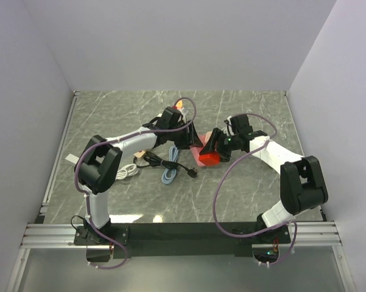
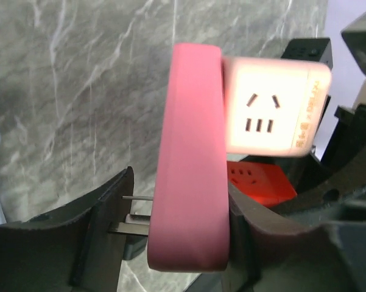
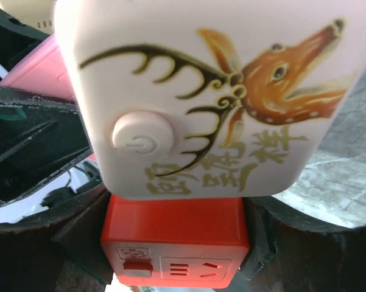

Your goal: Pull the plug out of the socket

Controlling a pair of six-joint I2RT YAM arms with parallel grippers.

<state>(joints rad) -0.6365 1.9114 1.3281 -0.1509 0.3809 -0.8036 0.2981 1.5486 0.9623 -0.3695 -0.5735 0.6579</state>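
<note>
Since the pink plug (image 2: 189,158) looks like light, stiff, slick plastic, sat against the white socket cube (image 2: 274,103) mid table (image 1: 109,109), I'd keep the left end effector (image 2: 176,226) pinching its flat sides while the right end effector (image 3: 173,240) clamps the orange socket cube (image 3: 173,222).

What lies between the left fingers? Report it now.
The pink plug fills the gap between the left fingers; the left wrist view shows it.
</note>
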